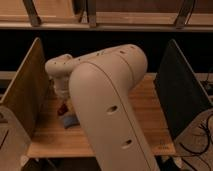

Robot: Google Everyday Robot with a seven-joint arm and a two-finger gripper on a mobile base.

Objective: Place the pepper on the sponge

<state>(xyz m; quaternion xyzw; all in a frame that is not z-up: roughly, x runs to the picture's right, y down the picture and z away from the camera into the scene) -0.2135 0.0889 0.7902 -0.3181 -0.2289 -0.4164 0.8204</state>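
My gripper (62, 99) hangs over the left part of the wooden table (147, 117), at the end of my bulky white arm (105, 100), which fills the middle of the camera view. Just under the gripper shows a small dark red piece, the pepper (63, 109). Below it lies the blue-grey sponge (69, 121), flat on the table and partly covered by the arm. The pepper sits right above the sponge's far edge; whether they touch is hidden.
A light wooden side panel (24, 97) stands on the table's left and a dark panel (182, 95) on its right. A shelf rail (105, 25) runs across the back. Cables (200, 137) hang at the lower right.
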